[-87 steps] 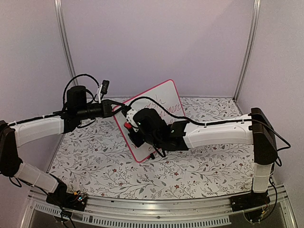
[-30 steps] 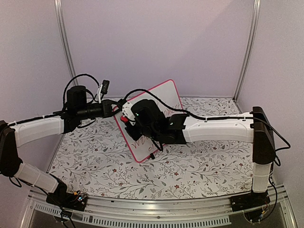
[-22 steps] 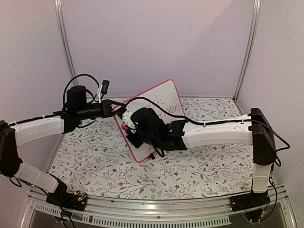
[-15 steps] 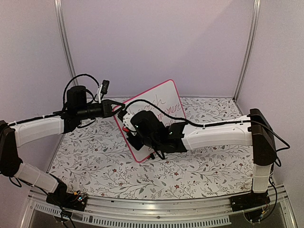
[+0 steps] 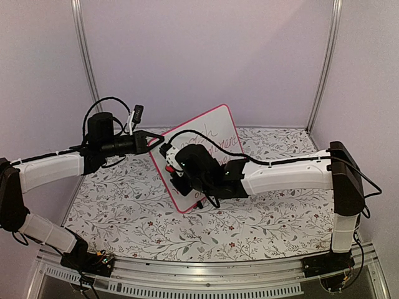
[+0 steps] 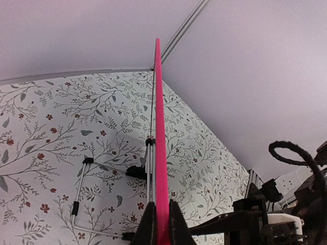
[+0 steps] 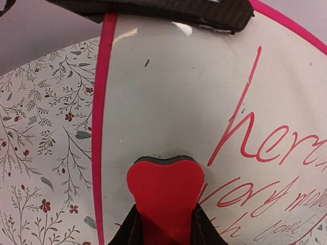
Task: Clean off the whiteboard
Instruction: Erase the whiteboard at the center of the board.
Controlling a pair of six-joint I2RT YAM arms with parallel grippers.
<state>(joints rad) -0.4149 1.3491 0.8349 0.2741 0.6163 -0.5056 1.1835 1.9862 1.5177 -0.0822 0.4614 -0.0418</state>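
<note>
Right pincer (image 7: 164, 224): partly open, its two dark fingers clamped on a red eraser (image 7: 164, 189) whose rounded end presses flat against the board.
Left pincer (image 6: 162, 224): closed tight on the thin pink frame, seen edge-on from its wrist camera. It steadies the board at the corner toward 9 o'clock in the overhead view.
Whiteboard (image 5: 218, 118): stands near the middle of the floral surface (image 5: 124, 212), tilted like a diamond, one corner down toward 6 o'clock and one up toward 1 o'clock. A wire stand (image 6: 82, 194) shows behind it.
Eraser position: close to the frame on the board's 9 o'clock side, on bare white with no ink beneath it.
Writing (image 7: 255, 143): pink handwriting runs from 2 o'clock to 4 o'clock of the eraser. The words cannot be read with certainty.
What just changed: a second ago the right arm lay higher, across the board's upper middle. It has since slid down, so the upper lines show again in the overhead view.
What that means: the upper lines look as strong as they did nearly three seconds ago, so this pass seems to have cleared little there. Most of the wiping appears to remain, likely toward 3 o'clock.
Hidden: the board's lower half sits behind the right arm, so its state cannot be told.
</note>
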